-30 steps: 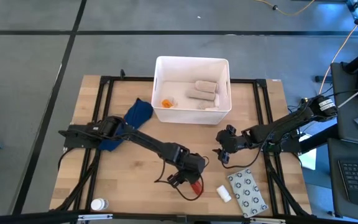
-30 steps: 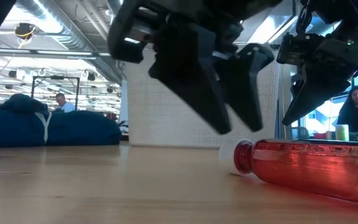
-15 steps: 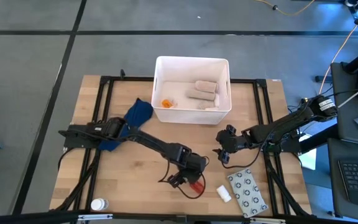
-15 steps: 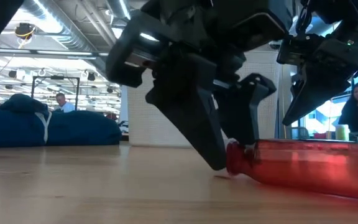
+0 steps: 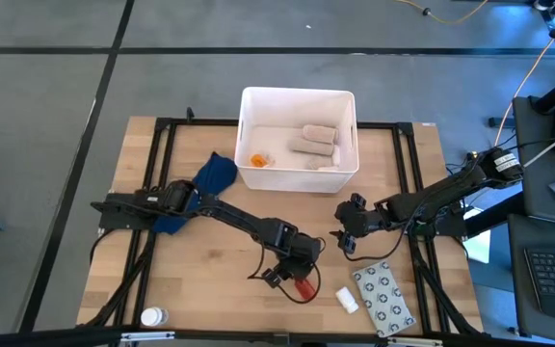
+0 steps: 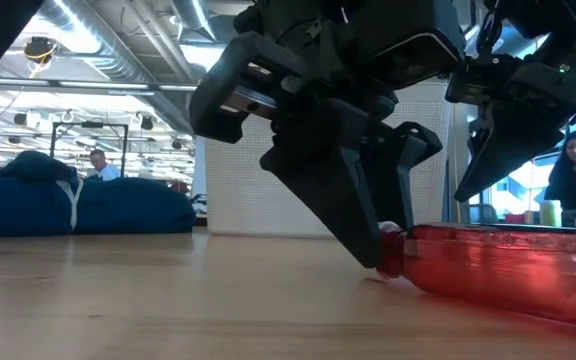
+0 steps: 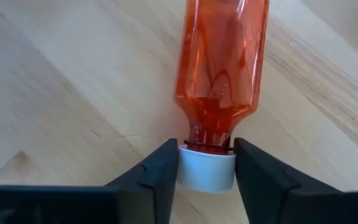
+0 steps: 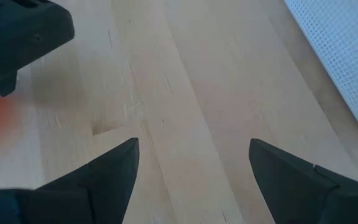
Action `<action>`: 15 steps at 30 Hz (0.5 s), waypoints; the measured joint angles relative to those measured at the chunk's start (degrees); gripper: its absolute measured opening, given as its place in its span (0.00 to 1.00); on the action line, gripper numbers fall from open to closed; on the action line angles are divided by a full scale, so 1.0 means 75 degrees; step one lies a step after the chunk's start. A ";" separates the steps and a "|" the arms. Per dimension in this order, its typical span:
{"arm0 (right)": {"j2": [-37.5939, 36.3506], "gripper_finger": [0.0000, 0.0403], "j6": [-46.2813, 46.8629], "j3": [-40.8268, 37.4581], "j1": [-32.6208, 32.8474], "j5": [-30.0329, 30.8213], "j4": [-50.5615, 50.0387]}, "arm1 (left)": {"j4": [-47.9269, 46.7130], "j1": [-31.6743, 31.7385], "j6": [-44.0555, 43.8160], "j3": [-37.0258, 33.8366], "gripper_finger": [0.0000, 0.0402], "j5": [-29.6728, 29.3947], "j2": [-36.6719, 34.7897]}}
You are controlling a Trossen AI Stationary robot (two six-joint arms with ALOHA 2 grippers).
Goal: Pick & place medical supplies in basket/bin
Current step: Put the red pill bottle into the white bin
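A: What do the fingers of the left gripper (image 7: pixel 206 171) do?

B: They pinch the white cap (image 7: pixel 207 168) of the small red bottle (image 7: pixel 222 62). One finger touches each side of the cap, and the gap between them is only as wide as the cap. The bottle lies on its side on the wooden tabletop (image 5: pixel 200 280), near the front edge, with its body pointing away from the gripper.

A: Is the bottle lifted?

B: In the low view the bottle (image 6: pixel 498 270) lies on the wood, and the dark fingers (image 6: pixel 343 200) come down to its cap end.

A: And the right gripper (image 5: pixel 347 234)?

B: It hangs above the tabletop, to the right of the left gripper (image 5: pixel 292 270) and in front of the basket (image 5: pixel 249 106). Its fingers (image 8: pixel 114 168) are spread wide and hold nothing; only bare wood shows between them.

A: Where are the other supplies?

B: Beige rolls (image 5: pixel 316 143) and a small orange thing (image 5: pixel 256 160) lie inside the white basket. A flat grey ring-patterned packet (image 5: pixel 383 294) and a small white tube (image 5: pixel 347 300) lie just right of the red bottle (image 5: pixel 303 286). A white bottle (image 5: pixel 151 316) is at the front left corner.
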 joint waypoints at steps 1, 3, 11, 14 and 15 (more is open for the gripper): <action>0.0003 0.75 0.0000 0.0000 0.0000 0.0002 0.0000 | 0.0000 0.0002 0.0000 0.0000 0.33 0.0001 -0.0003; 0.0000 0.75 0.0000 0.0000 -0.0001 0.0002 0.0002 | 0.0000 -0.0001 0.0000 0.0000 0.32 -0.0005 -0.0003; 0.0001 0.75 -0.0003 0.0000 -0.0001 0.0002 0.0002 | -0.0736 0.0060 -0.0242 0.0107 0.31 -0.0012 -0.0631; 0.0000 0.75 -0.0003 0.0000 -0.0001 -0.0049 0.0005 | -0.1463 0.0231 -0.0283 0.0378 0.31 -0.0448 -0.1304; 0.0000 0.75 -0.0003 0.0000 -0.0003 -0.0136 0.0010 | -0.1712 0.0298 -0.0313 0.0428 0.31 -0.0821 -0.1585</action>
